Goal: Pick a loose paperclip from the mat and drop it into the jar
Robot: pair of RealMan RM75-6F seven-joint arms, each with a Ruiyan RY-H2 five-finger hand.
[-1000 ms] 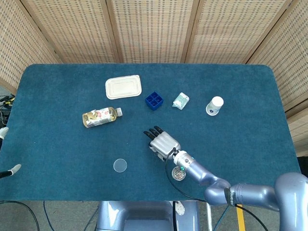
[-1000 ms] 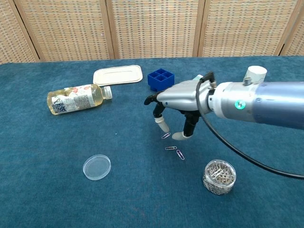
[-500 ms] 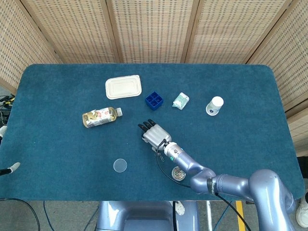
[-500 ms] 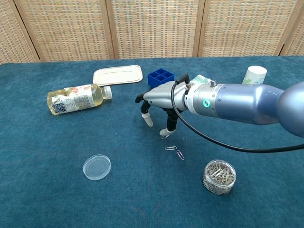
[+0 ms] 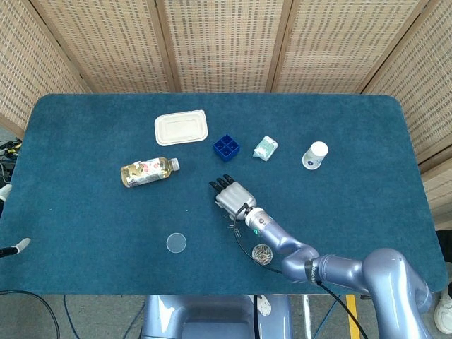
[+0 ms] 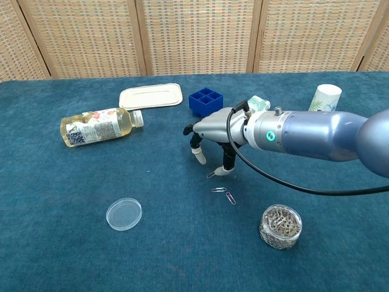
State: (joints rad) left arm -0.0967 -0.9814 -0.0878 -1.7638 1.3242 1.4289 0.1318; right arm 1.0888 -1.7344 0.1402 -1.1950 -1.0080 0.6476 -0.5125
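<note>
Plainly, the risk is a missed pinch: the right hand [image 6: 213,137] hangs with fingers spread, holding nothing, fingertips [image 6: 223,171] just beside the nearest paperclip [image 6: 211,174]. That thin clip lies flat on the desk [image 6: 73,243], so closing could slide it or snag the pile. Two more clips [image 6: 223,193] lie toward 5 o'clock, the jar [image 6: 280,226] further that way. Whether a fingertip touches the clip is unclear. Only two pale fingertips of the left hand [image 5: 21,246] show at 9 o'clock, its state unreadable.

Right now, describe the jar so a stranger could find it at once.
On the blue mat, go to the near edge, below the right hand. The jar stands there: small, clear, lidless, packed with silver paperclips, unlike the empty flat lid lying further left.
</note>
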